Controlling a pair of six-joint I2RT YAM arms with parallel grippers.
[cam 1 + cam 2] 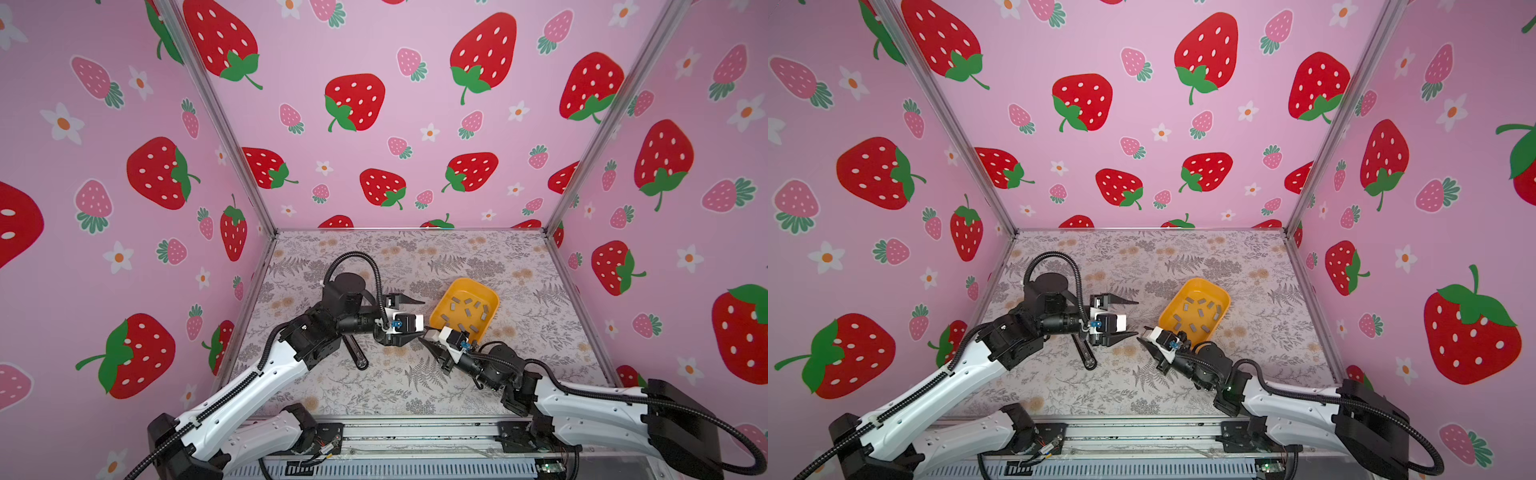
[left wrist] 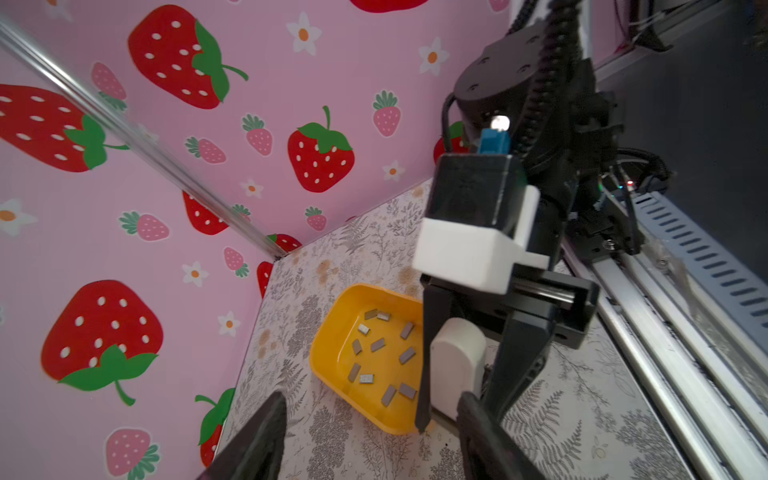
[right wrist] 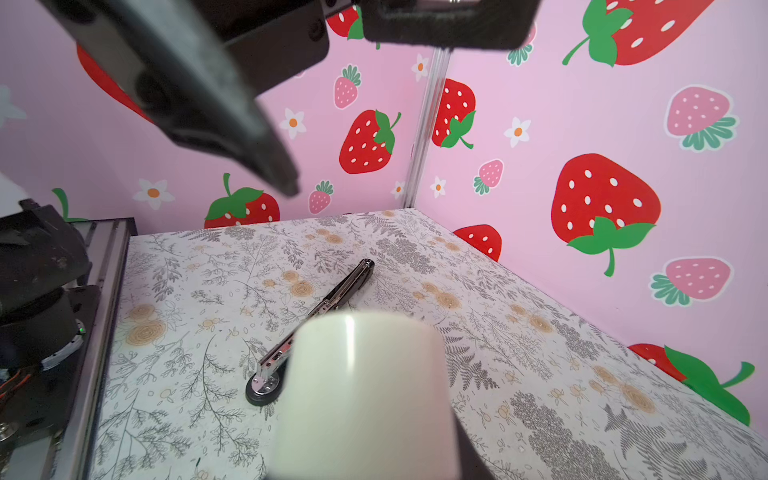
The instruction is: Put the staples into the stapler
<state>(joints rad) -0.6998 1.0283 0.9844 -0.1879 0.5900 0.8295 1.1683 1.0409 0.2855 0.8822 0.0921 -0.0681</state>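
Black left end effector (image 1: pixel 422 318) level, spread wide | right end effector (image 1: pixel 428 341) facing it; grip unclear

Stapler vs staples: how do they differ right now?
The stapler is one long black-and-silver piece; the staples are many short grey strips. The stapler lies directly on the table; the staples sit scattered in the yellow tray. Both lie untouched.
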